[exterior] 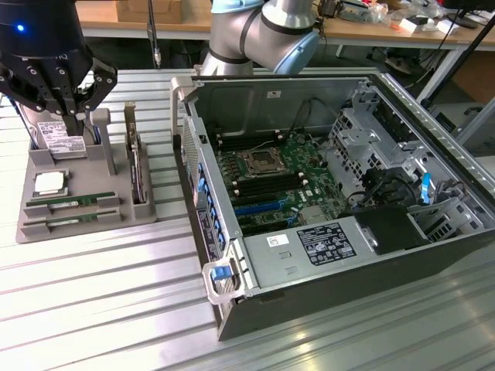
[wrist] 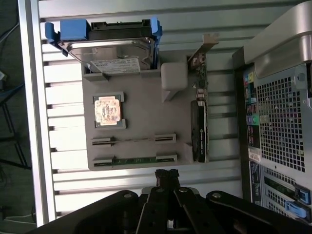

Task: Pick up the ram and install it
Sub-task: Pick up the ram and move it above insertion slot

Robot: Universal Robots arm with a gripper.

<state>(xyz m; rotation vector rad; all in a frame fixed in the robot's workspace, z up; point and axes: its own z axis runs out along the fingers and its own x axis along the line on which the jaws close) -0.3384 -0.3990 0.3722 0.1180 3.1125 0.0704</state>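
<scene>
End effector (exterior: 73, 116) clenched, fingertips pressed together with nothing between them; likewise in the wrist view (wrist: 166, 174), black tips closed to a narrow point. Hanging above the gray tray (exterior: 89, 182) at the exterior view's left, clear of it and touching nothing.

On the tray, ram (exterior: 65, 203) lying on edge in a long slot, green with a pale label, both ends tucked into gray blocks. Second ram stick (exterior: 65, 221) in the parallel slot just beside it, along the tray's near edge in the exterior view. In the wrist view, ram (wrist: 134, 140) seen edge-on as a thin line, and second ram stick (wrist: 135, 159) showing more green, closest of the tray's (wrist: 141, 112) contents to the fingertips. Neither one lifted, neither one touched.

Elsewhere on the tray:
- Square chip (exterior: 48, 183) flat in its recess, just beside the ram.
- Hard drive (exterior: 56, 137) upright at the far end, fitted with blue rails in the wrist view (wrist: 109, 48).
- Expansion card (exterior: 136, 166) standing on edge along the side nearest the computer case.

Computer case (exterior: 325, 297) lying open on the slatted metal tabletop (exterior: 93, 294), just beside the tray at the exterior view's right. Inside, green motherboard (exterior: 282, 182) with long memory slots either side of a central socket, and black cables toward the drive cage.
</scene>
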